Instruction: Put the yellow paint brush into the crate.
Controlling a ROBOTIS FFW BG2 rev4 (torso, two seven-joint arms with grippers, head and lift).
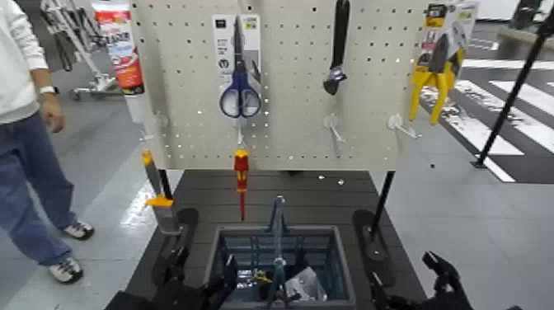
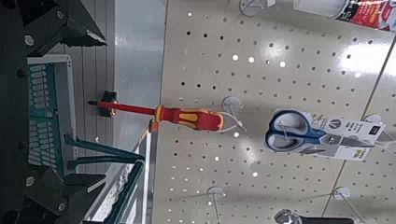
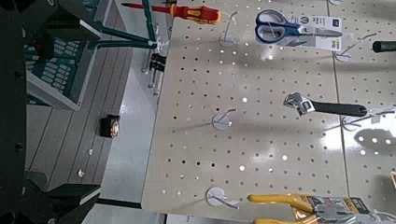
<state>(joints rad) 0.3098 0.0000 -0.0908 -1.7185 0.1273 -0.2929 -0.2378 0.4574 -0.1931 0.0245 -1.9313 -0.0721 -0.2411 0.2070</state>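
The yellow paint brush stands upright at the left centre of the frame, on the left end of the pegboard, well clear of the crate at the bottom centre. The left gripper sits low beside the crate; the right gripper waits at the lower right. Both grippers' fingers are open. The left arm should probably rise and grip the grey handle squarely. The red screwdriver and scissors hang close by, and a person stands at far left.
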